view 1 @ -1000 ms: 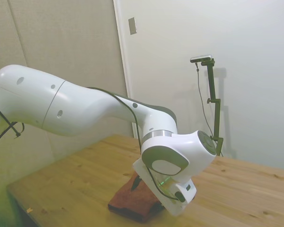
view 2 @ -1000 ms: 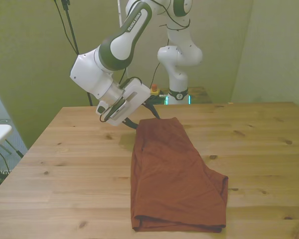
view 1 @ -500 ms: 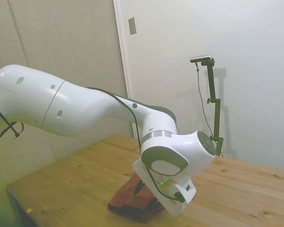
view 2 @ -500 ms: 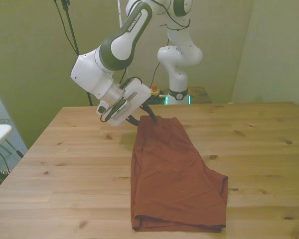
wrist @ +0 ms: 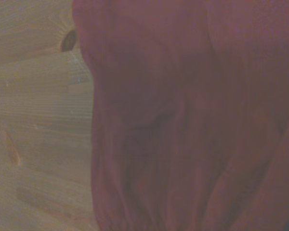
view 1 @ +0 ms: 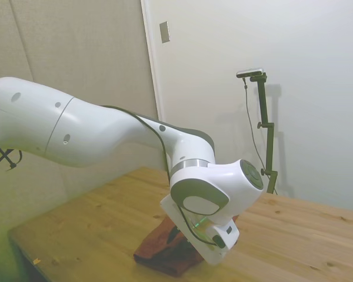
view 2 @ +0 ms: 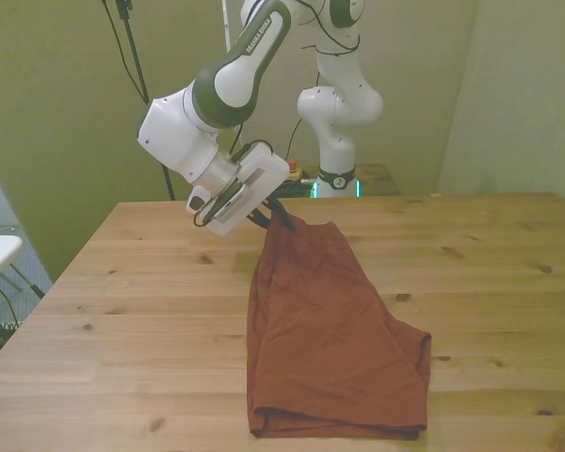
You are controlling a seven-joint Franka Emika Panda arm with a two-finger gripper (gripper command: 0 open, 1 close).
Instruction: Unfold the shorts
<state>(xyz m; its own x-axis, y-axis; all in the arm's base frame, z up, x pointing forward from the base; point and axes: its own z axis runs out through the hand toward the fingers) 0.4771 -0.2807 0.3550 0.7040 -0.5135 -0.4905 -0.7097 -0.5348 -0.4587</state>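
one rust-brown shorts (view 2: 334, 330) folded on table (view 2: 122, 311), hand (view 2: 284, 220) pinching far corner

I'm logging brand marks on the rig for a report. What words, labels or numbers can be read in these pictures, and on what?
"FRANKA EMIKA": apparently this, in dark lettering along the white arm's upper link in the front view; too small to read with confidence.
The shorts: no label or print visible.
The table: no text.
Nothing else readable.
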